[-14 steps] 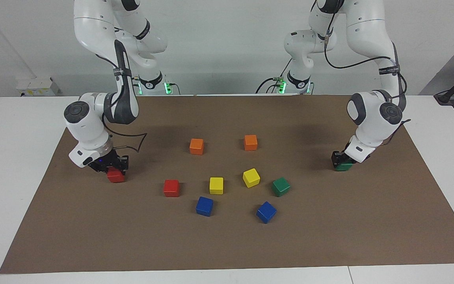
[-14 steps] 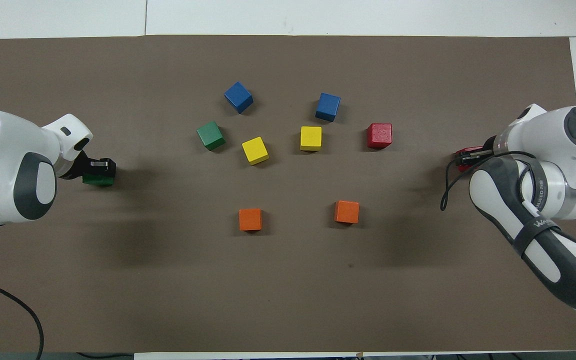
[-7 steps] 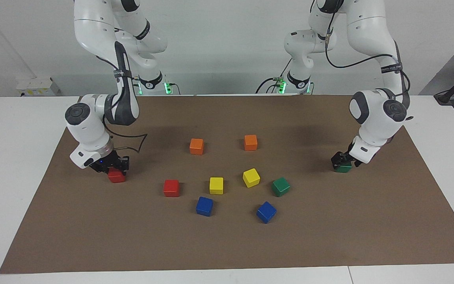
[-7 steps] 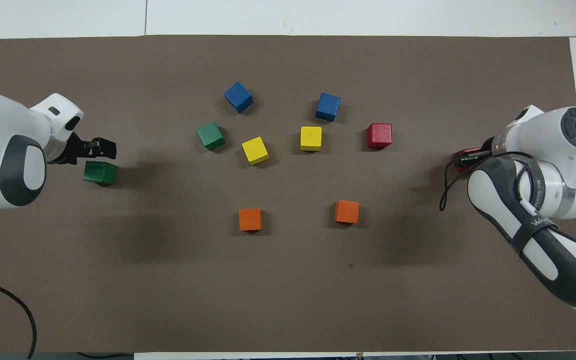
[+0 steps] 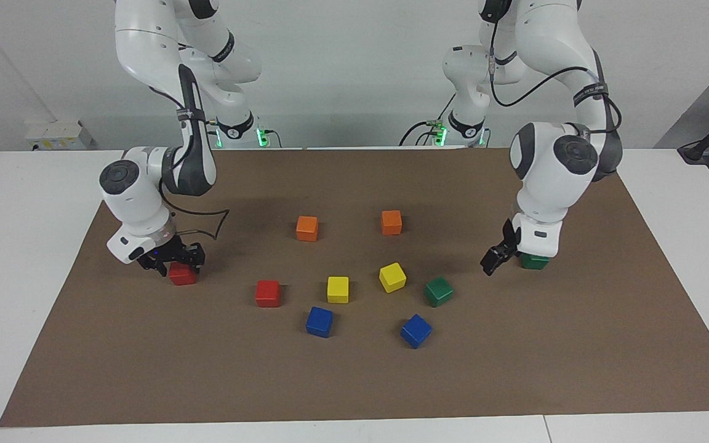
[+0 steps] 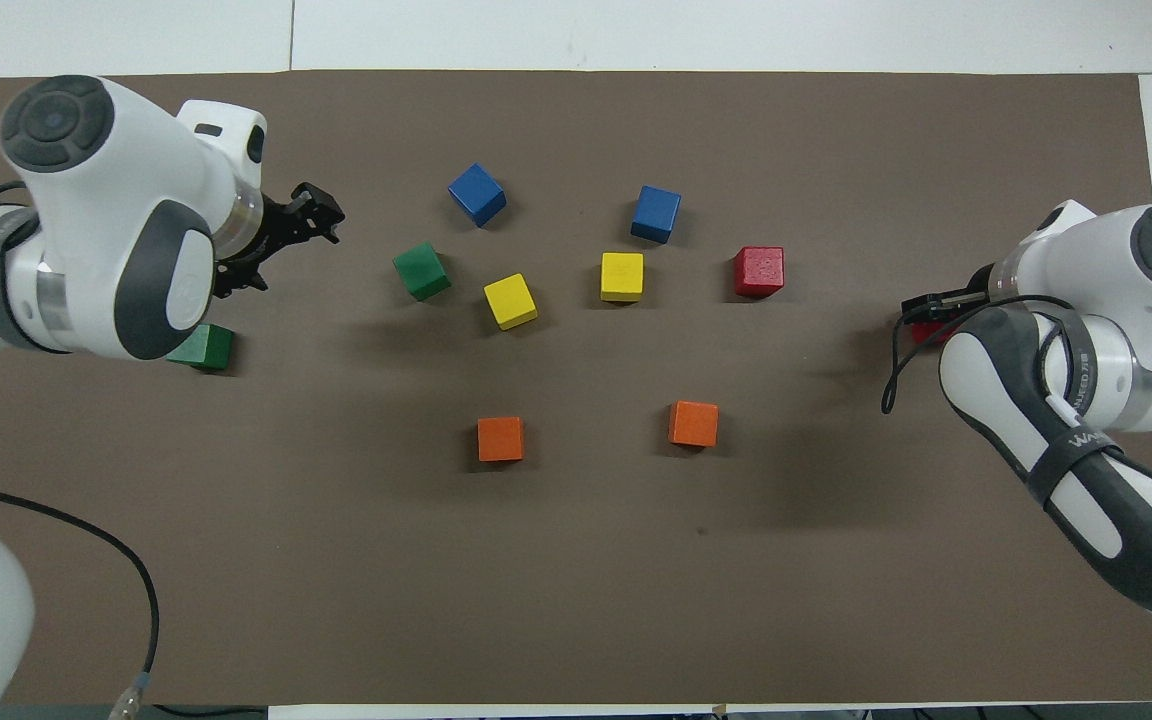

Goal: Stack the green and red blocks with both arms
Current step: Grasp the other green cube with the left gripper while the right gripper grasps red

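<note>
One green block (image 5: pixel 535 261) (image 6: pixel 206 348) lies on the brown mat at the left arm's end, partly covered by that arm's wrist. My left gripper (image 5: pixel 495 257) (image 6: pixel 286 243) hangs open and empty above the mat, between that block and the second green block (image 5: pixel 438 291) (image 6: pixel 422 270). At the right arm's end a red block (image 5: pixel 182 275) (image 6: pixel 926 332) rests on the mat. My right gripper (image 5: pixel 176 261) (image 6: pixel 928 310) stands low over it, fingers spread to either side of its top. The second red block (image 5: pixel 267 293) (image 6: pixel 759 271) lies loose toward the middle.
Two orange blocks (image 5: pixel 307 227) (image 5: pixel 391 222) lie nearer to the robots than the middle group. Two yellow blocks (image 5: pixel 338 289) (image 5: pixel 392 277) and two blue blocks (image 5: pixel 319 321) (image 5: pixel 416 330) lie among the loose red and green ones. The mat (image 5: pixel 354 381) ends in white table.
My left gripper let go of the green block, rose and swung toward the table's middle. My right gripper spread its fingers off the red block, which stays on the mat.
</note>
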